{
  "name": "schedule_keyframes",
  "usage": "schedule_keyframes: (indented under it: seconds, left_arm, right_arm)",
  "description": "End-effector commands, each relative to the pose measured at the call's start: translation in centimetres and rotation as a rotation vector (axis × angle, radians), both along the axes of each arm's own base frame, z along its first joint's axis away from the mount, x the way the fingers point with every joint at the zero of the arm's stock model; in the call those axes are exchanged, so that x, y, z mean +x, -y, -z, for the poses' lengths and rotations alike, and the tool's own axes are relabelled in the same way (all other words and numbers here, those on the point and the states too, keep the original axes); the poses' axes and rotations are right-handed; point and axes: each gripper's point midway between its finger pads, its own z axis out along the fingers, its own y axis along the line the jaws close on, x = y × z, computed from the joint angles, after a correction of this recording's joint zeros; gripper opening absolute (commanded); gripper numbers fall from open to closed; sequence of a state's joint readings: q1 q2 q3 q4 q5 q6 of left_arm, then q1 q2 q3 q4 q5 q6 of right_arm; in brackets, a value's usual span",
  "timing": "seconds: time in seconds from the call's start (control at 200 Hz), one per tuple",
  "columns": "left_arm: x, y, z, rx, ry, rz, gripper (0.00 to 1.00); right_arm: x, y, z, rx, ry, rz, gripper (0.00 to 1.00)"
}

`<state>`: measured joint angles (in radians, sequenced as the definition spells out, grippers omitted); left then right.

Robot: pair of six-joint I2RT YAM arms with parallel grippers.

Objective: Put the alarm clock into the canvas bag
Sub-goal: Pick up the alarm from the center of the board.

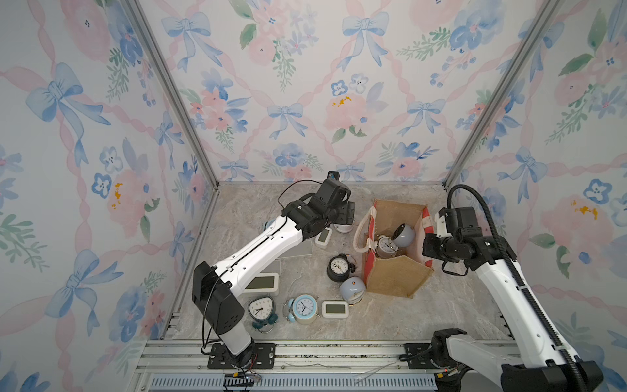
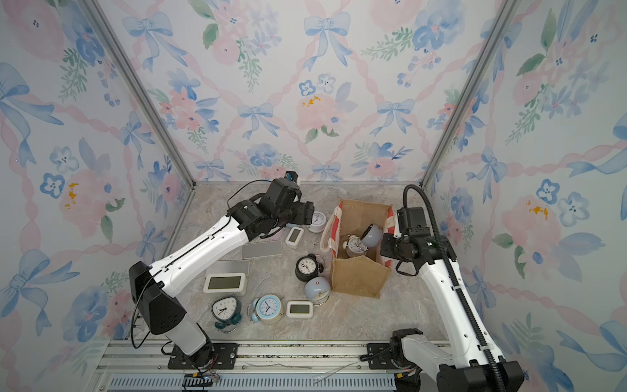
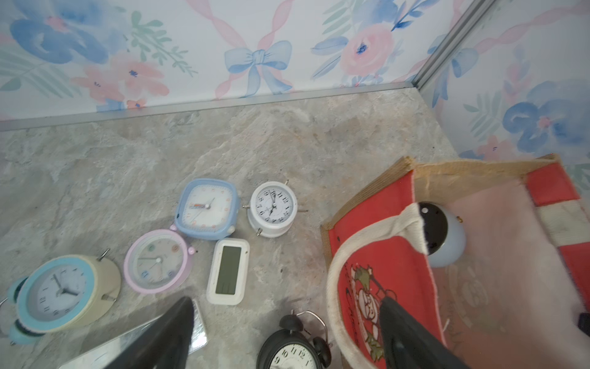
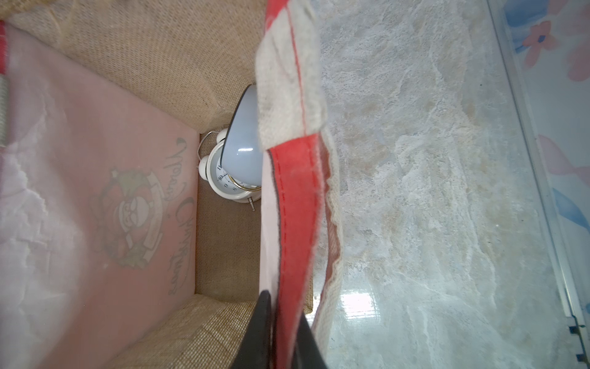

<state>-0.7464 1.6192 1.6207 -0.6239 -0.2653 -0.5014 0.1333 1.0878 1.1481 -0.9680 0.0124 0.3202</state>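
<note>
The canvas bag (image 1: 395, 271) (image 2: 359, 276) stands open at the right of the table, tan burlap with red side panels. Inside it lie a grey-blue dome alarm clock (image 1: 403, 235) (image 4: 242, 140) and a white twin-bell clock (image 1: 386, 247) (image 4: 228, 182). My right gripper (image 4: 285, 316) (image 1: 428, 245) is shut on the bag's red side panel (image 4: 297, 207) at its rim. My left gripper (image 3: 287, 300) (image 1: 346, 213) hangs open and empty above the table, just left of the bag. Below it stands a black twin-bell alarm clock (image 3: 292, 349) (image 1: 339, 268).
More clocks lie around: white round (image 3: 273, 207), blue square (image 3: 207, 207), pink round (image 3: 158, 260), small digital (image 3: 228, 270), light-blue twin-bell (image 1: 304, 308), teal triangular (image 1: 261, 310), grey dome (image 1: 353, 289), two digital (image 1: 335, 309) (image 1: 261, 283). A rope handle (image 3: 338, 262) droops over the bag's left side.
</note>
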Motion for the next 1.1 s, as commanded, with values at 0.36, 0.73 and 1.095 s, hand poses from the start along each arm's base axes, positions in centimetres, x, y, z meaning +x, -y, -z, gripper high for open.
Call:
schedule_keyframes:
  seconds: [0.36,0.73,1.095]
  left_arm:
    - [-5.9,-7.0,7.5,0.040,-0.164,-0.072,0.90]
    - [-11.5,-9.1,11.9,0.065,-0.363,-0.042,0.91]
    - [-18.0,-10.0,16.9,0.097,-0.587,-0.010,0.92]
  right_arm:
    - [0.2,-0.2,0.2,-0.022,-0.006,-0.019,0.12]
    - [0.4,-0.3,1.0,-0.027,-0.019,-0.024,0.12]
    - [0.5,-0.3,1.2,-0.032,-0.015,-0.026,0.12]
